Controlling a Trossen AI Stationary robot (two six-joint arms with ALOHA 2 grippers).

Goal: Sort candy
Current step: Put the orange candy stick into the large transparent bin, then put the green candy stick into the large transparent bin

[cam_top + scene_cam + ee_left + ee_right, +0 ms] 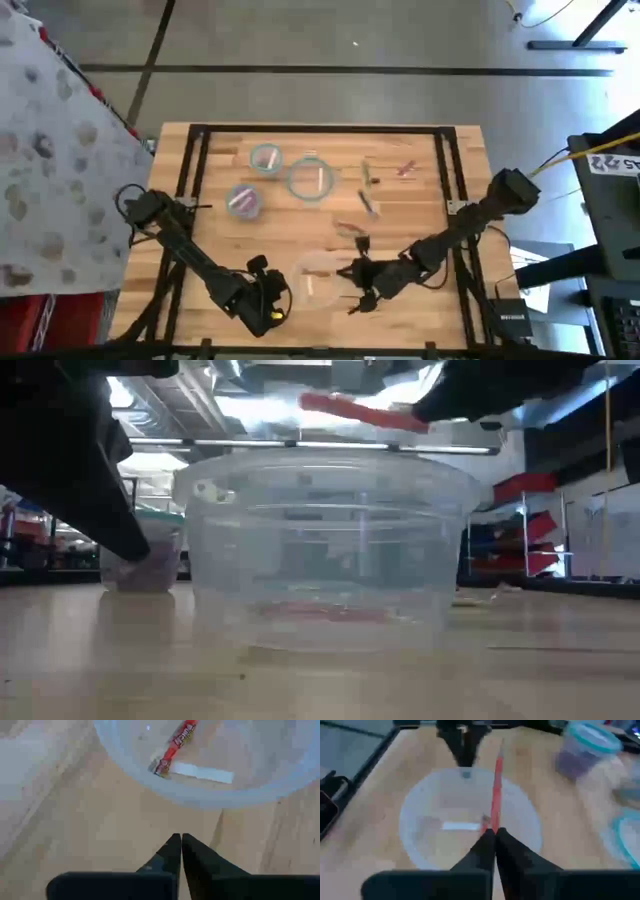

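My right gripper hovers over a clear rimless bowl near the table's near edge, shut on a thin red candy stick. Another red candy shows in the left wrist view, on the bowl's floor. A reddish streak lies at the bowl's floor; it is this second candy. My left gripper is shut, low beside the bowl's left near side. Loose candy pieces lie on the wood farther back. My right gripper pinches the red candy stick by its end between the two fingertips, coming from the table's right. The stick points straight out past the fingers toward my left gripper. It is lifted clear, about level, above the bowl's rim.
Three teal-rimmed bowls stand toward the far left: one, one larger, and one holding purple candy. Thin pieces lie at the far right. A white label shows on the clear bowl's floor.
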